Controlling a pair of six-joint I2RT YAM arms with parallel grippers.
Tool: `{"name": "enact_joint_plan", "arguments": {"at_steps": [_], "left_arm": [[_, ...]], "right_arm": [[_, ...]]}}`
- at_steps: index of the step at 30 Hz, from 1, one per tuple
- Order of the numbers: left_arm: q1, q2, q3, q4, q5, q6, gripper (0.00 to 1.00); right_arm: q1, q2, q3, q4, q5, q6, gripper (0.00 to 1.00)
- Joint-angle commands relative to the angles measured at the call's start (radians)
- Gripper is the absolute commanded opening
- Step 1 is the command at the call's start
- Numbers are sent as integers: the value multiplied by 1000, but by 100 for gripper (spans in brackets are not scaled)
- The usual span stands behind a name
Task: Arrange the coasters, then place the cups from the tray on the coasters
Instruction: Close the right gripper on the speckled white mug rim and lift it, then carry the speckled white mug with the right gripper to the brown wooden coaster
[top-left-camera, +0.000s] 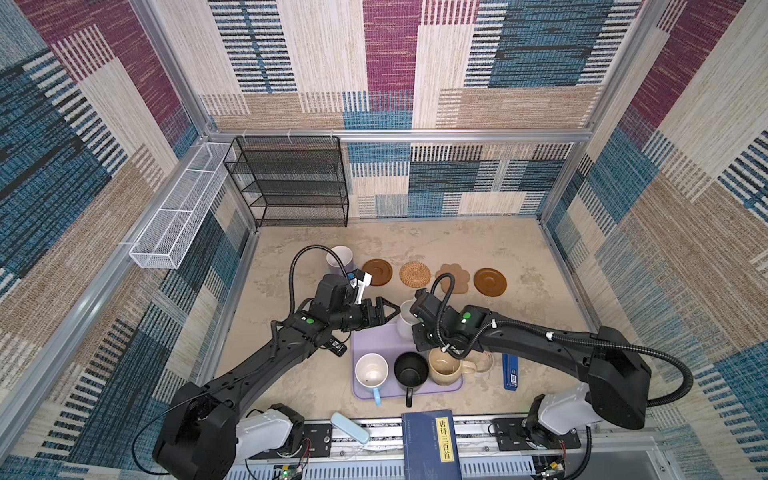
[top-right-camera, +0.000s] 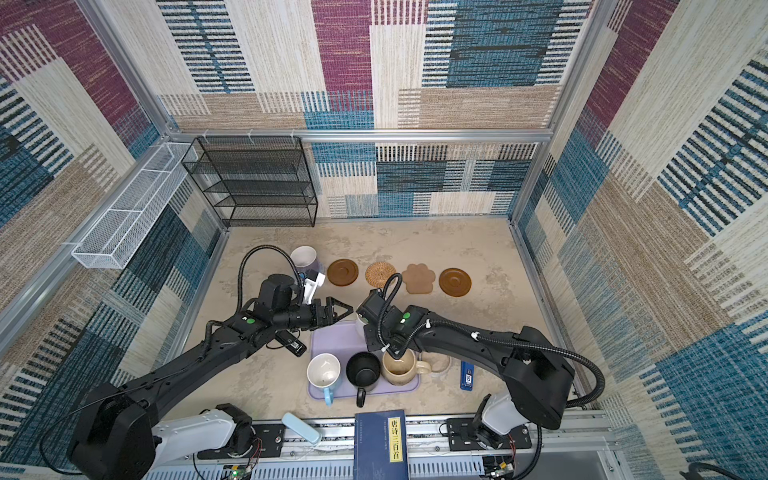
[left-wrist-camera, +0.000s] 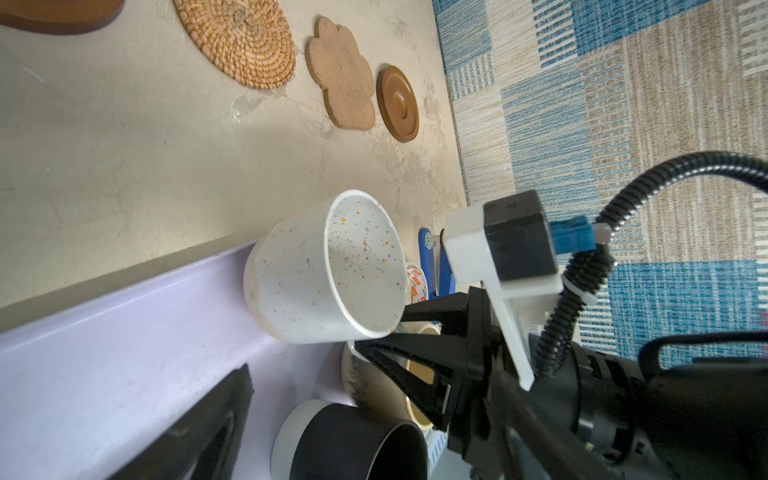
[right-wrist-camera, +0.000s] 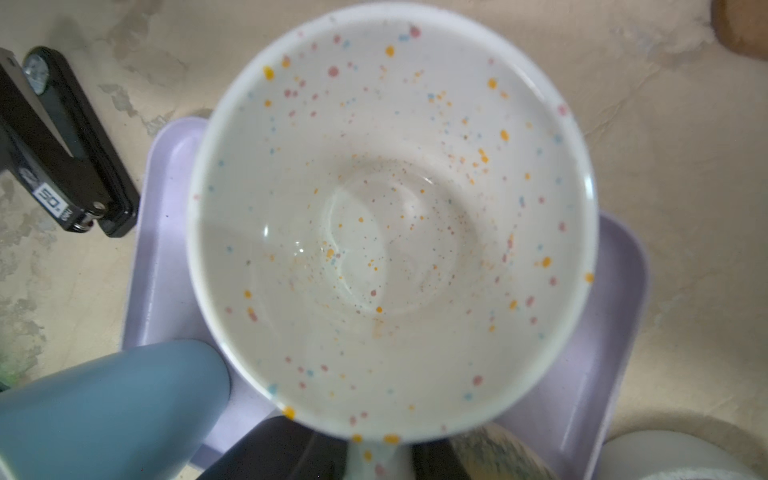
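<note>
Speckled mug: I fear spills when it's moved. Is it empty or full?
Empty: the right wrist view looks straight into the speckled mug and shows its bare bottom.

In both top views we find the speckled white mug (top-left-camera: 403, 322) (top-right-camera: 360, 326) largely hidden behind the wrist of the right arm (top-left-camera: 540, 340). Its handle (right-wrist-camera: 376, 457) is cut off by the right wrist view's edge, and its rim is blurred. The dark-blue book (top-left-camera: 430, 446) runs off frame. The clear-rimmed dish (top-left-camera: 484, 362) lies partly under that arm.
</note>
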Motion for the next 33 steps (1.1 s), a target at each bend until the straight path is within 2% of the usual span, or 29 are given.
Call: {"name": "enact_joint_plan", "arguments": {"at_steps": [1,7,11,15,23,31,33], "left_arm": [[1,-21,-12,74,-31,-50,92],[1,-66,-28,95,-94,-96,98],[15,-80,-7,49,-162,-89,100],[47,-87,24,9,-190,-84,100],[160,-86,66,-108,-249,-32,100],[247,-35,71,-44,-173,8,99],[252,-16,93,-77,-231,37,98]], "right_arm": [[0,-34,7,81,31,-8,0],[0,-46,40,70,64,-26,0],[-8,-2,111,60,101,-63,0],[-35,61,200,67,90,-107,0],[-117,247,419,63,59,-191,0],[-188,471,663,44,19,-247,0],[-198,524,720,36,11,-257,0]]}}
